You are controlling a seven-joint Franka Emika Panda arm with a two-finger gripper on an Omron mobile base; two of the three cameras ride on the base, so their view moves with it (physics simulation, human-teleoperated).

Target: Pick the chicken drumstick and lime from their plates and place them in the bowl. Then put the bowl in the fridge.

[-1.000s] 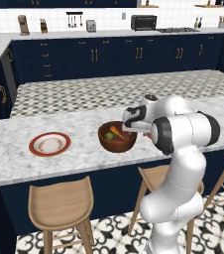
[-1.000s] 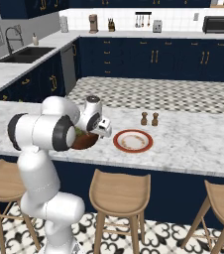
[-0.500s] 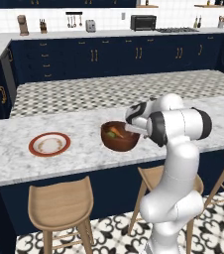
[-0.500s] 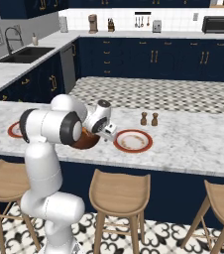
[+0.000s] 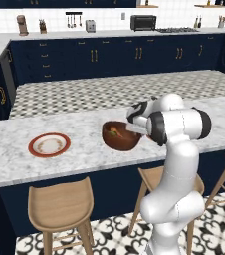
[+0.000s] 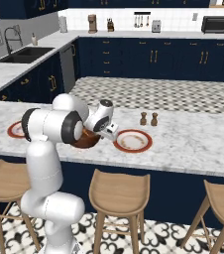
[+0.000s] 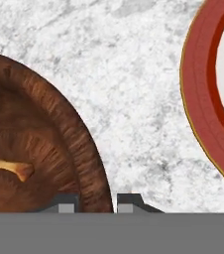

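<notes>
The claw has just snapped from wide open to nearly shut, its tips pinching the right wall of the bowl (drumstick bone visible inside). The bowl sits on the table between the plates; lifting toward the fridge likely follows.

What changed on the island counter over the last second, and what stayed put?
The gripper closed: its fingers now straddle the wall of the bowl, one inside and one outside, taking hold of the rim. The arm shifted slightly toward the bowl. The bowl, with the chicken drumstick inside, shifted and tipped slightly; both plates stayed where they were.
</notes>
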